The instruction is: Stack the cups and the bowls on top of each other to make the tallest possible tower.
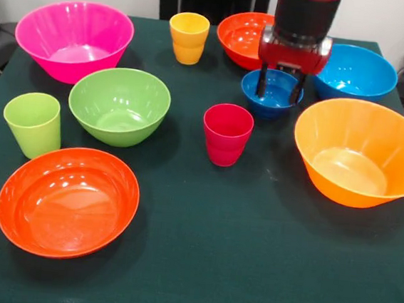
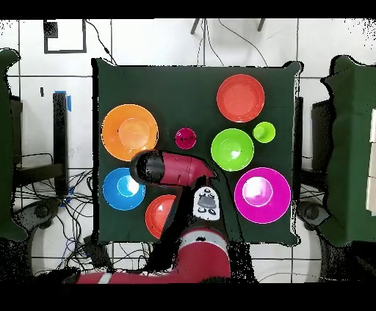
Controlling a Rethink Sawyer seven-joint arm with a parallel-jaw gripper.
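Front view: we are seeing the red and black hand [image 1: 280,87] hanging over the small dark blue glossy plastic bowl [image 1: 271,93], its two dark fingers [image 1: 262,81] spread apart, one at each side of the bowl's rim. The hand is released; whether the fingers are touching the rim, we cannot tell. No tower is standing: every cup and bowl is sitting singly on the dark green desk [image 1: 214,253].

We are locating the items as follows:
- The big pink round plastic bowl [image 1: 73,39] is sitting at the far left.
- The yellow-orange tapered plastic cup [image 1: 188,38] is standing upright beside it, to the right.
- One shallow red-orange plastic bowl [image 1: 241,37] is lying behind the hand, partly hidden by it.
- The light blue plastic bowl [image 1: 356,72] is sitting just right of the small dark blue bowl.
- The big orange plastic bowl [image 1: 359,152] is sitting at the right, nearer the camera.
- The red-pink plastic cup [image 1: 226,134] is standing upright near the middle.
- The green plastic bowl [image 1: 119,105] is sitting left of that cup.
- The lime green plastic cup [image 1: 33,124] is standing upright just left of the green bowl.
- The second shallow red-orange bowl [image 1: 68,201] is lying at the near left.

Overhead view: we are seeing the arm [image 2: 172,170] covering the small dark blue bowl.
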